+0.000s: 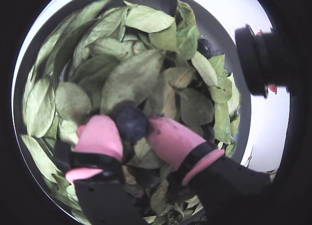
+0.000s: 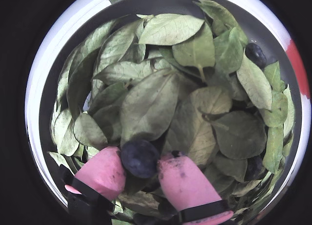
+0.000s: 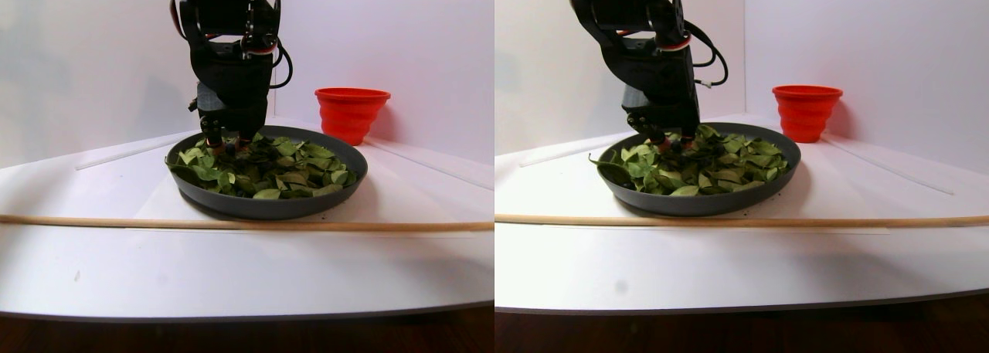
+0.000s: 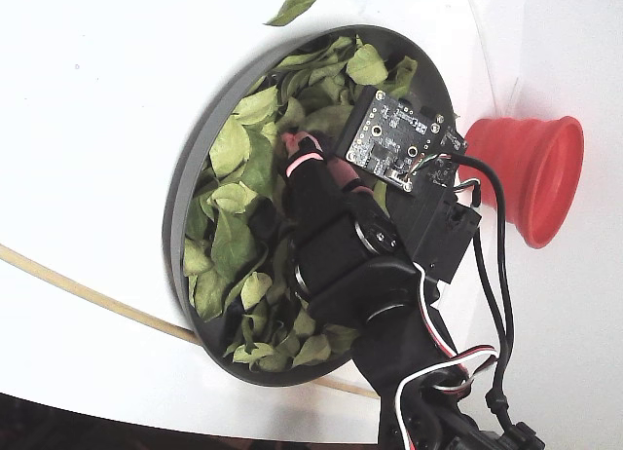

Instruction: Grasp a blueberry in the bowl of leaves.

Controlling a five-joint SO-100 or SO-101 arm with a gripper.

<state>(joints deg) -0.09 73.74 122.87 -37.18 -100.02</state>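
The dark grey bowl [image 2: 45,113] is full of green leaves [image 2: 151,103]. My gripper [image 2: 140,161] has pink fingertips [image 2: 103,171] pressed against both sides of a dark blueberry [image 2: 140,158] that lies on the leaves. Another wrist view shows the same: the gripper [image 1: 130,125] closed around the blueberry [image 1: 130,121]. Other blueberries lie at the bowl's edge [image 2: 255,53] and half under leaves [image 2: 253,166]. In the stereo pair view the gripper [image 3: 228,143] is down in the back left of the bowl [image 3: 263,202]. In the fixed view the arm covers the berry.
A red funnel-like cup [image 3: 351,113] stands behind the bowl to the right; it also shows in the fixed view [image 4: 535,177]. A thin wooden stick [image 3: 232,224] lies across the white table in front of the bowl. Loose leaves [image 4: 292,7] lie outside the bowl.
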